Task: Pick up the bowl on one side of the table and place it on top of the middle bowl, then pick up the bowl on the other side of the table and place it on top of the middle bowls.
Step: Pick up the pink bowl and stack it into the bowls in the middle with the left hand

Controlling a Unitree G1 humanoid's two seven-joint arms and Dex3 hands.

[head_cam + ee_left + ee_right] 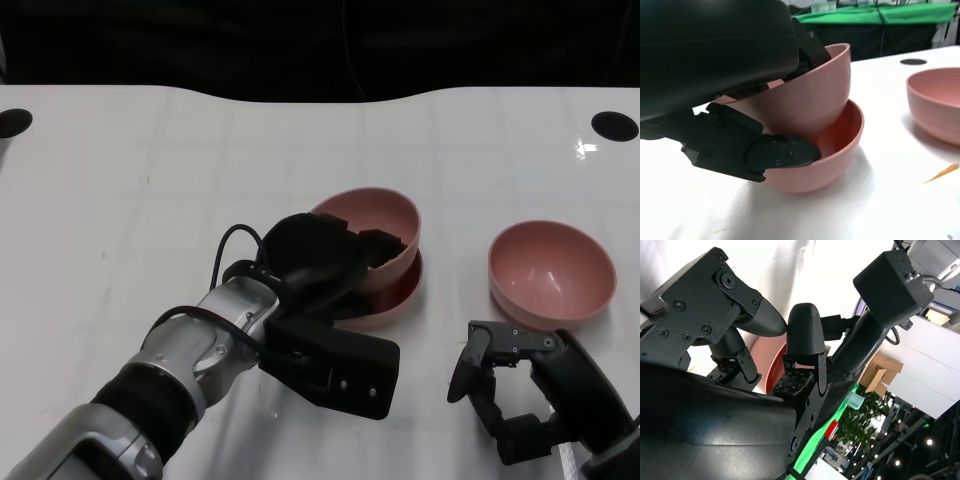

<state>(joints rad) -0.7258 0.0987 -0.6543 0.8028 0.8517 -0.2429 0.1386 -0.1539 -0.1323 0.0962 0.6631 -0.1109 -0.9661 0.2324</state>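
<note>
While left robot hand [325,262] grips tilted bowl [378,222], right robot hand [500,385] closed, empty.

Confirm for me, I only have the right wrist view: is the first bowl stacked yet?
Observer: Nearly. The left hand holds a pink bowl tilted inside the middle bowl, not seated flat.
Operator: Where's the other side bowl?
Observer: The right-side bowl sits upright on the table, apart from the stack.
Operator: Right hand touching it?
Observer: No. The right hand is near that bowl, fingers closed, holding nothing.
</note>
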